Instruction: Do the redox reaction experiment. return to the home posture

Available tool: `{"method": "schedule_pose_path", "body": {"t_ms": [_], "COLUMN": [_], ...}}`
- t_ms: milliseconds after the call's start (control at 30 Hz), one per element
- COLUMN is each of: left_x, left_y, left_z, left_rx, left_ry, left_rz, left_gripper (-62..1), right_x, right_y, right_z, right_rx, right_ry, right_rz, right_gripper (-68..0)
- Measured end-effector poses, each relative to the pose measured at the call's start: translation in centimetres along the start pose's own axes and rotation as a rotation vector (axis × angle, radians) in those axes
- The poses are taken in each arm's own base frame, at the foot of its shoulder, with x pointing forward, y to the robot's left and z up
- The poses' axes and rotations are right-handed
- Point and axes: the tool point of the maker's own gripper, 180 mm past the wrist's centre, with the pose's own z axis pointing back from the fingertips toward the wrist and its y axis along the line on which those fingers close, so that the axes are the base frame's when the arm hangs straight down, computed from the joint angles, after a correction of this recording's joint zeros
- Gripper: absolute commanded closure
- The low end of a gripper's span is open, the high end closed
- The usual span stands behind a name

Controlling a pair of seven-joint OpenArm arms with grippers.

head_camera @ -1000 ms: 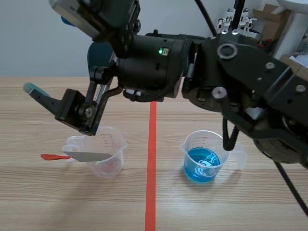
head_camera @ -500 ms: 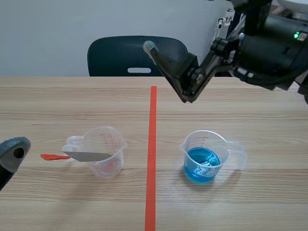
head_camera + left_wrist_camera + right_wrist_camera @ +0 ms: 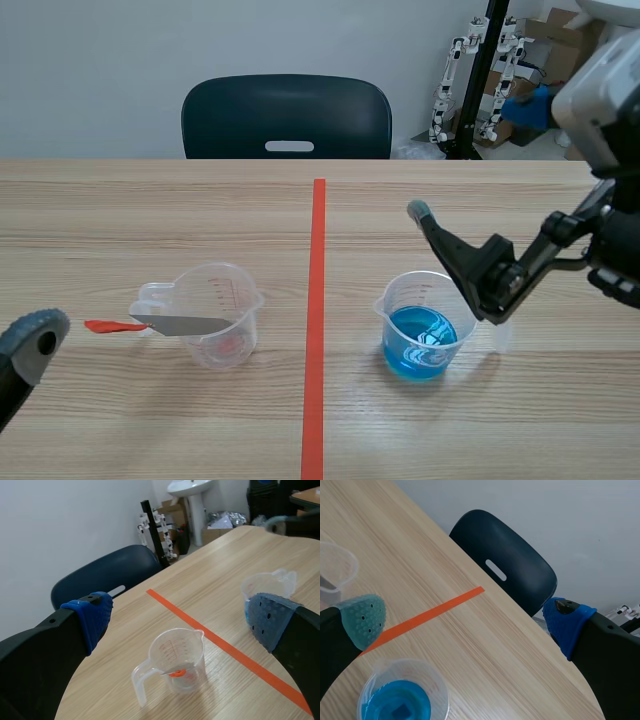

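Note:
A clear measuring cup (image 3: 215, 318) stands left of the red tape line, with a grey strip (image 3: 180, 324) with a red end lying across its rim. Right of the line, a second clear cup (image 3: 425, 325) holds blue liquid. My right gripper (image 3: 465, 620) is open and empty, hovering above and beside the blue-liquid cup (image 3: 402, 697); both fingers show in the scene view. My left gripper (image 3: 180, 615) is open and empty, nearer the camera than the clear cup (image 3: 175, 665). The left arm's tip (image 3: 30, 345) sits at the near left.
A dark blue chair (image 3: 287, 117) stands behind the table's far edge. A black stand with white parts (image 3: 480, 70) and boxes are at the back right. A red tape line (image 3: 316, 300) runs down the table's middle.
The right arm has swung from over the clear cup across to the right and down beside the blue-liquid cup. The left arm has risen a little at the near left. Both cups stayed put.

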Motion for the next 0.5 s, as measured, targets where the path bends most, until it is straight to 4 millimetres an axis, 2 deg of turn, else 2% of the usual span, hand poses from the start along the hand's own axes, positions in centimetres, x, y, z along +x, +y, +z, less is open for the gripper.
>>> {"method": "schedule_pose_path", "body": {"t_ms": [267, 333, 500], "left_x": [-0.3, -0.3, -0.4], "left_y": [-0.5, -0.3, -0.9], "left_z": [0.6, 0.7, 0.5], "left_rx": [0.052, 0.073, 0.050], "left_ry": [0.014, 0.016, 0.017], "left_rz": [-0.050, -0.047, -0.103], "left_gripper": [-56.6, -56.6, -56.6], "right_x": [-1.6, -1.5, -0.5], "right_y": [1.8, 1.9, 0.2], "right_z": [2.6, 2.8, 2.5], "right_rx": [0.128, 0.154, 0.103], "right_ry": [0.070, 0.085, 0.087], "right_rz": [0.050, 0.056, -0.015], "right_gripper": [-67.9, -67.9, -67.9]}}
